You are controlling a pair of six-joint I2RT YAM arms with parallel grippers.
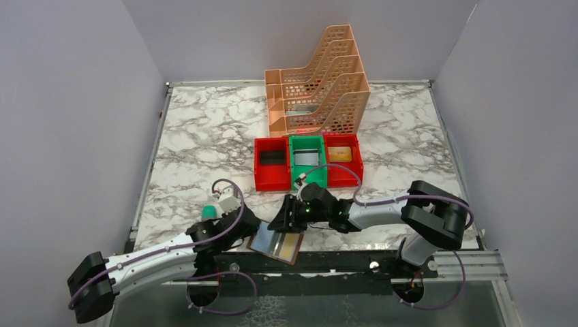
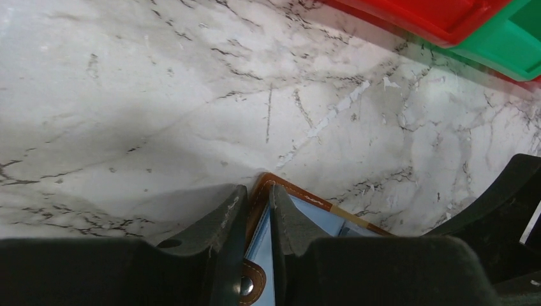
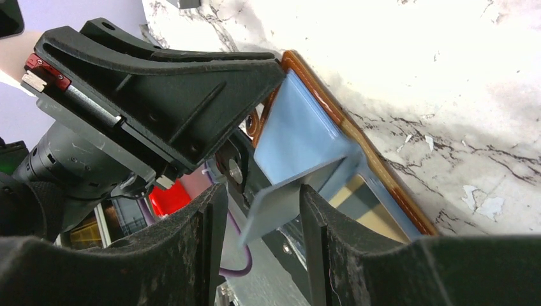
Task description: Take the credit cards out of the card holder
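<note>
A: Where's the holder (image 1: 274, 245)?

B: At the near edge of the table (image 1: 204, 136), between the two arms, lying open. It has a brown leather rim and a grey-blue lining, with a yellowish patch on its right half.

A: And the left gripper (image 2: 257, 191)?

B: Clamped on the holder's left edge. Its wrist view shows one finger on each side of the brown rim, pressed close. The snap (image 2: 245, 287) sits between them, nearer the camera.

A: The right gripper (image 3: 265, 191)?

B: It reaches in from the right, just above the holder. A grey-blue card (image 3: 281, 194) stands tilted up from the lining, between its fingers. The jaws are apart. The card meets one finger, and a sliver of gap shows at the other. I cannot tell whether it is squeezing the card or only straddling it.

A: Is the card out?

B: Not yet. One end meets the holder's lining.

A: Further back?

B: Three bins in a row just beyond the right gripper: left red bin (image 1: 261, 178), green bin (image 1: 307, 138), right red bin (image 1: 344, 177). Something flat and grey lies in the green bin, and something yellowish in the right red bin. Behind them, near the far edge, stands a peach rack (image 1: 320, 88).
</note>
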